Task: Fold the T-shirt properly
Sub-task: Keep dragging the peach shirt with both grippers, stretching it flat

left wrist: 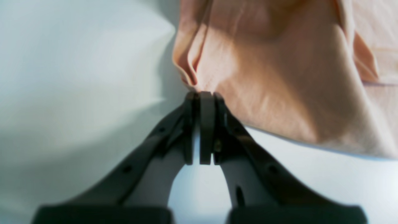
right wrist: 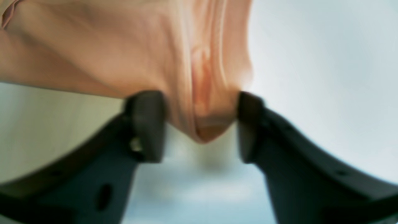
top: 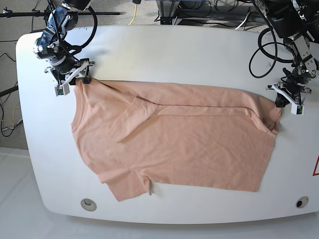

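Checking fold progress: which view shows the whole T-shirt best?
The base view: the T-shirt lies fully visible, one sleeve folded inward. Both wrist views show only part of the fabric at each end effector.

We see a white table (top: 199, 50) with rounded corners, carrying one thing: a peach T-shirt (top: 189, 149) spread flat across most of its top, its far edge folded over toward us, a sleeve (top: 130, 186) lying near the front edge. Two round grommets (top: 88, 204) sit in the tabletop at its front corners.
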Controlling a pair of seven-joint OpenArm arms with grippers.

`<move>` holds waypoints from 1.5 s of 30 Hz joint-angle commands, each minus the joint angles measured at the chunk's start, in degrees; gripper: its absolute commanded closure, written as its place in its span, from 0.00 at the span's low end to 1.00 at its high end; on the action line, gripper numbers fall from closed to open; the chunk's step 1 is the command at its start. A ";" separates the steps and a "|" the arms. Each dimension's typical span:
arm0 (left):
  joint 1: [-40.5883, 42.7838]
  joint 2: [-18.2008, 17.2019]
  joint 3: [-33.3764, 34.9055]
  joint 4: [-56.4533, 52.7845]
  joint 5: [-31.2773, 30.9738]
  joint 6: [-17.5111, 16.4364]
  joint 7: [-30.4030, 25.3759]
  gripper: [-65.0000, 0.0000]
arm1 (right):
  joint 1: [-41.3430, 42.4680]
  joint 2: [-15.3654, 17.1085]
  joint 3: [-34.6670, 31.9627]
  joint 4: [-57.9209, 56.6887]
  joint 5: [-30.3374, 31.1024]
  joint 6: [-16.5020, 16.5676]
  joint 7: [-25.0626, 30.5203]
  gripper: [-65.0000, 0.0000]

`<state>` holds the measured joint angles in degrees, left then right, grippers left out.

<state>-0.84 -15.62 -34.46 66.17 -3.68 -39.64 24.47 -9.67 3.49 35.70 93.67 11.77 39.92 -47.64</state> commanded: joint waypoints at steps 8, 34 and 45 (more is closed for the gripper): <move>0.09 -0.60 -0.14 0.25 1.44 -0.36 2.30 1.00 | 0.48 0.78 -0.58 0.79 0.23 0.08 0.56 0.99; 13.28 7.66 -0.14 11.67 1.62 -0.36 2.74 1.00 | -0.92 2.71 -1.55 0.79 0.14 0.08 0.74 0.99; 17.94 8.54 -0.14 16.42 1.62 -0.36 5.82 1.00 | -3.30 2.71 -1.55 0.79 0.05 0.08 0.82 0.99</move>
<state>15.38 -6.87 -34.72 82.56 -6.35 -39.94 22.61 -12.38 5.56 34.02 93.67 12.01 39.90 -46.46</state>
